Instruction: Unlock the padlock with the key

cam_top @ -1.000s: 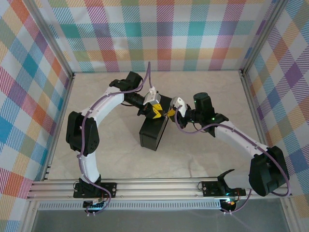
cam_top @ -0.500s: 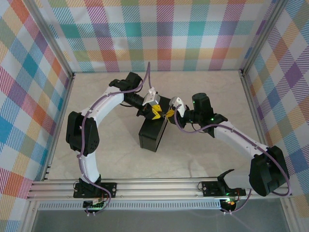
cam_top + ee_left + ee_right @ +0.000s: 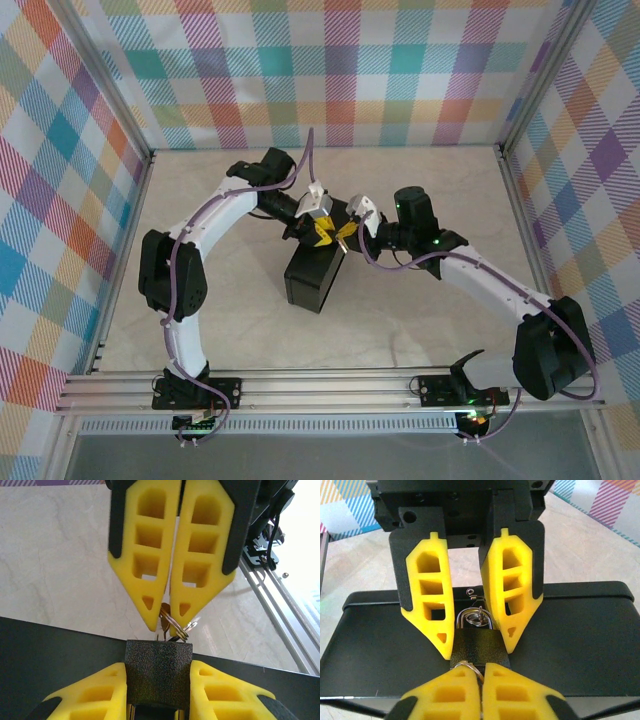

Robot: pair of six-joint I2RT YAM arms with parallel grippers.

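The padlock (image 3: 158,667) has a dark speckled body and a silver shackle (image 3: 476,616) hooked through the hasp of the black box (image 3: 580,635). My left gripper (image 3: 158,676) is shut on the padlock body, one yellow finger on each side. My right gripper (image 3: 481,674) is shut on the key (image 3: 164,624), which points into the padlock's bottom face; its split ring (image 3: 176,628) hangs beside the tips. In the top view the left gripper (image 3: 321,232) and the right gripper (image 3: 345,231) meet tip to tip over the box's middle.
The black box (image 3: 312,277) lies on the pale marbled table (image 3: 430,320), angled toward the near side. Checkered walls enclose three sides, and an aluminium rail (image 3: 330,385) runs along the near edge. Both arms arch inward over the table's middle.
The right gripper and the box's near end have shifted a little to the left. The right gripper is still shut on the key.
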